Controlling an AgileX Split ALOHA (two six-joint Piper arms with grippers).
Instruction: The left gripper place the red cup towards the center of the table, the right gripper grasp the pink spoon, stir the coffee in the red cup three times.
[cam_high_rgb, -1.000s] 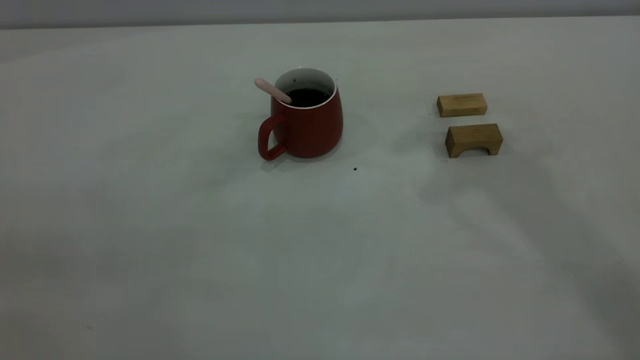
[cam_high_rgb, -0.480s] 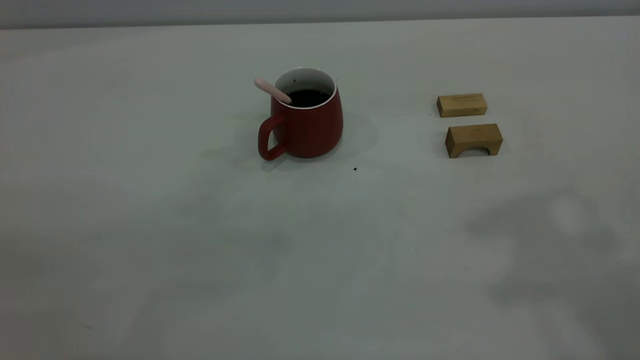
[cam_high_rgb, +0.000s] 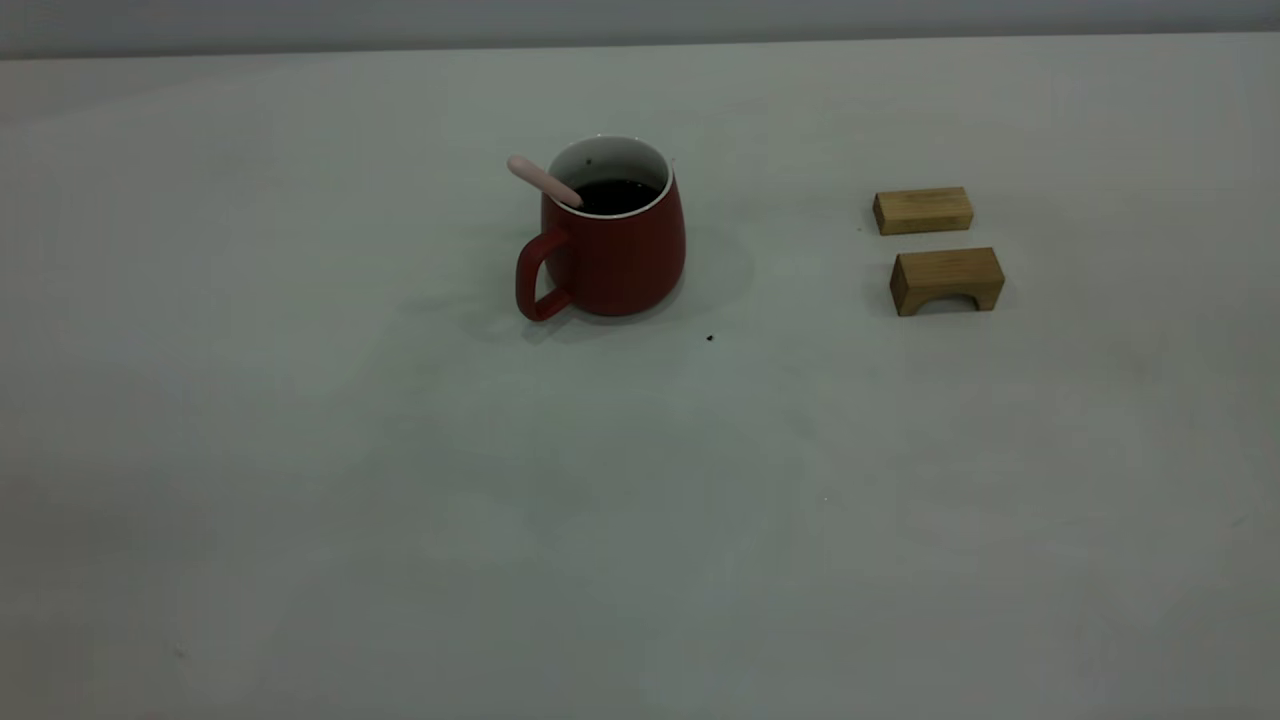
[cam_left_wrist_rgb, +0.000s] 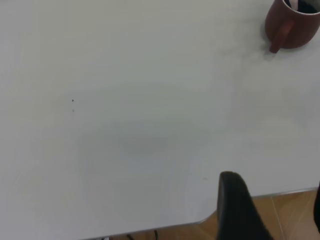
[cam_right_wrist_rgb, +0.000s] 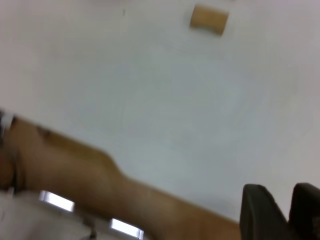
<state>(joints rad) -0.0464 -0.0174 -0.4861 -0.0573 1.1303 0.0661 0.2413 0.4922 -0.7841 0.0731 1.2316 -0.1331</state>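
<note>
Spoon (cam_high_rgb: 543, 180) rests in cup (cam_high_rgb: 612, 240), both arms well off it. Left gripper (cam_left_wrist_rgb: 272, 210) looks released; right gripper (cam_right_wrist_rgb: 290, 212) fingers near-closed, can't tell for sure. Retreat w/o bumping cup.

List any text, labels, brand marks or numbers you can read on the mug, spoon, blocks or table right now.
None: no view shows any readable text, label, brand mark or number.
The red cup is plain on the side that shows.
The pink spoon has no mark.
The two wooden blocks are bare wood.
The table carries only a tiny black speck, not a character.
</note>
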